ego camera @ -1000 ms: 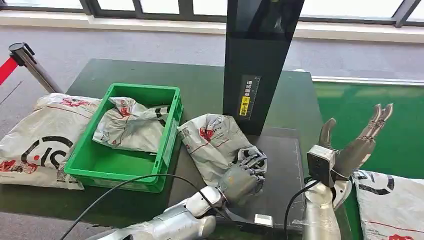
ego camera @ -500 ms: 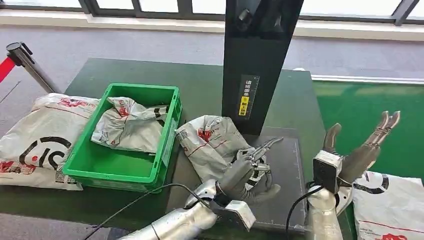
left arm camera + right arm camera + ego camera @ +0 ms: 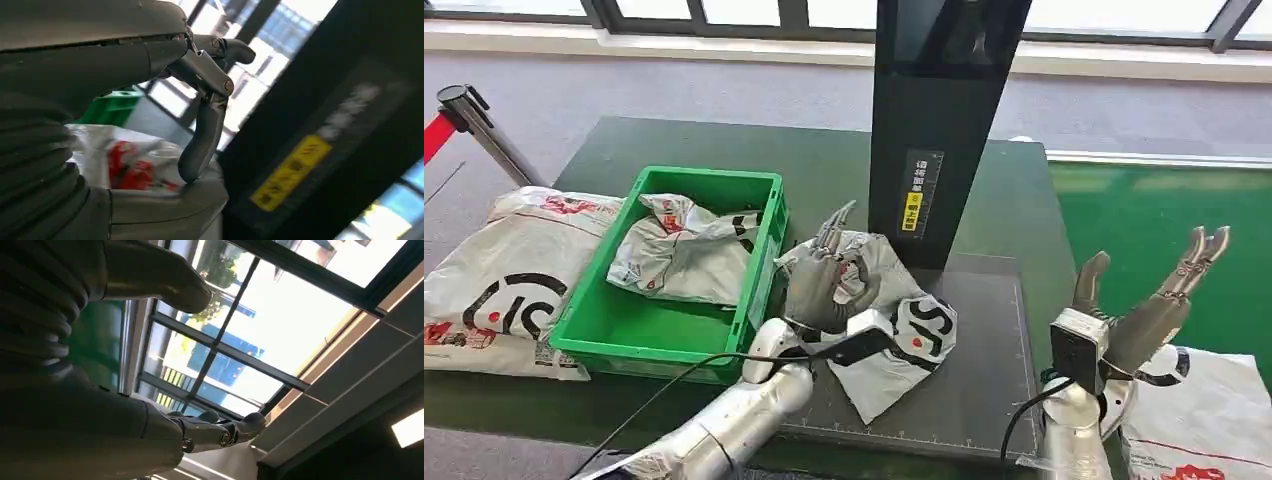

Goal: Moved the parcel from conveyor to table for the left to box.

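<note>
**Left hand poised over the delivered parcel, beside the crate**

At far left, a large white mailer bag (image 3: 509,275) lies on the dark table (image 3: 674,145), partly off its edge. Next comes the green crate (image 3: 759,290), which already holds one crumpled parcel (image 3: 679,250). Just right of the crate wall, the target parcel (image 3: 894,340) lies on the black mat (image 3: 984,370) at the foot of the black scanner column (image 3: 939,120).

The left hand (image 3: 824,285) is raised above the parcel's crate-side end, fingers apart and pointing upward; the left wrist view shows a curled finger (image 3: 202,140) with nothing clasped in it, so the hand appears empty.

Further right, the right hand (image 3: 1149,300) stands upright, fingers spread, holding nothing. Below it another parcel (image 3: 1199,420) rests on the green conveyor (image 3: 1154,215).

The step in hand is judged to be the left hand's pick-up for boxing. A sound grasp would gather the bag's slack film near its middle rather than a corner, since thin film may slip or drape. The lift should clear the crate's near wall before release.
</note>
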{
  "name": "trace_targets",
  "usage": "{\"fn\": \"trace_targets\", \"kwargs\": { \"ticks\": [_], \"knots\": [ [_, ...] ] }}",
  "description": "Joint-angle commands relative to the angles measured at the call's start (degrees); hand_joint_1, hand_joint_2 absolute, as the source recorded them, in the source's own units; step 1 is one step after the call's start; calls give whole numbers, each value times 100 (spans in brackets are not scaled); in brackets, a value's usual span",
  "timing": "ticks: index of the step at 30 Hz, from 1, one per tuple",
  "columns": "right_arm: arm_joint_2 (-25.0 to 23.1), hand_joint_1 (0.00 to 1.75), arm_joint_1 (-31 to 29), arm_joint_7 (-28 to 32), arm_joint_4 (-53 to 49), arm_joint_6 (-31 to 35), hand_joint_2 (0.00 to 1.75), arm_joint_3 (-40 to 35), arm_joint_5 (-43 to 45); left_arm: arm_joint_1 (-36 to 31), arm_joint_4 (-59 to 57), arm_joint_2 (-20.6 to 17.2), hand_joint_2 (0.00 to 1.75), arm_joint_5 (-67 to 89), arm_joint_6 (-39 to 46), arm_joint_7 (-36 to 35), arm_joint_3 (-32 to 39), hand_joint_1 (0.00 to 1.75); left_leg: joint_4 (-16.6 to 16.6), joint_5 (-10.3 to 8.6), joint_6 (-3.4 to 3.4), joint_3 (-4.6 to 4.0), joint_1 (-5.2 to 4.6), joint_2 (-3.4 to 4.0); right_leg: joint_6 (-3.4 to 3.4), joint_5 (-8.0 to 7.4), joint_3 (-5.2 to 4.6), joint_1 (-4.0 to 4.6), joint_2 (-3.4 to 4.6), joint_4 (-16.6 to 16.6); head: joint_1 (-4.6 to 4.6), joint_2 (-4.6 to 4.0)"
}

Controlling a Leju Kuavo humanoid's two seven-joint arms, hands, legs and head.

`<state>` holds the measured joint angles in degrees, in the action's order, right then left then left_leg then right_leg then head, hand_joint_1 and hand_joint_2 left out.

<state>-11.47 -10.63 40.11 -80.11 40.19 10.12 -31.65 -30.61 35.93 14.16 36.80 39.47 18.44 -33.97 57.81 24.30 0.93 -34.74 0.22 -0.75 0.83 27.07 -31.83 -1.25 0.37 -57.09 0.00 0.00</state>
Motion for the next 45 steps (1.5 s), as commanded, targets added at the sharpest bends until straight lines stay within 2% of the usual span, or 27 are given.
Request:
{"fn": "trace_targets", "kwargs": {
  "ticks": [1,3,4,6,10,13,16,20,29,30,31,32,45],
  "knots": [
    [-47,0,-82,-11,138,-19,175,375,9,-576,-1932,-196,0,640,-181,-993,536,0,-7,1,1,9,2,4,-8,1,10,4,-3,8,2,0],
    [-49,0,-64,-11,121,-19,175,382,8,-573,-1998,-215,0,831,-258,-1266,501,0,-5,3,2,8,4,5,-8,1,8,6,2,7,0,0],
    [-50,0,-47,-11,101,-19,175,393,10,-563,-2081,-262,0,1121,-296,-1624,373,0,-10,4,2,12,5,8,-11,1,12,7,2,12,2,0],
    [-45,0,-20,-11,93,-19,175,398,41,-477,-2064,-277,0,1106,-765,-1610,456,0,-12,5,2,15,5,8,-10,2,16,8,3,15,0,0],
    [-45,0,-13,-11,95,-19,175,400,44,-462,-2081,-274,0,1132,-867,-1615,452,0,-4,6,4,4,3,7,-7,3,4,5,3,5,2,0],
    [-16,0,-45,-11,169,-19,175,370,67,-438,-2117,-239,0,1207,-1453,-1616,436,0,-8,3,3,6,6,9,-11,0,6,9,0,11,2,0],
    [-16,0,-55,-11,189,-19,175,372,62,-406,-2096,-229,0,1210,-1617,-1548,443,0,-5,5,2,3,3,5,-6,3,3,6,0,7,2,0],
    [37,0,-186,-11,393,-19,175,292,118,-217,-1990,-141,0,1240,-2652,-805,566,0,-8,6,2,7,2,13,-6,1,6,4,8,10,2,0],
    [50,0,-210,-11,431,-19,175,272,127,-180,-1949,-107,0,1260,-2731,-553,564,0,-5,5,1,9,0,-2,-3,3,16,2,-4,6,2,0],
    [71,0,-223,-11,461,-19,175,224,146,-150,-1922,-79,175,1311,-2758,-283,568,0,-11,4,0,12,1,6,-6,-1,18,4,0,14,2,0],
    [70,0,-225,-11,462,-19,175,223,145,-164,-1967,-60,175,1345,-2923,-229,550,0,-8,4,0,9,0,0,-4,1,16,3,-4,10,2,0],
    [81,0,-243,-11,492,-19,175,194,157,-134,-1955,-40,175,1407,-2898,-185,510,175,-13,4,-1,13,2,5,-6,-1,21,5,-3,18,2,0],
    [7,0,-185,-11,428,-19,175,276,81,-98,-1918,-29,175,1770,-2388,-501,775,175,-14,4,2,20,2,0,-8,0,28,4,-3,16,2,0]
  ]
}}
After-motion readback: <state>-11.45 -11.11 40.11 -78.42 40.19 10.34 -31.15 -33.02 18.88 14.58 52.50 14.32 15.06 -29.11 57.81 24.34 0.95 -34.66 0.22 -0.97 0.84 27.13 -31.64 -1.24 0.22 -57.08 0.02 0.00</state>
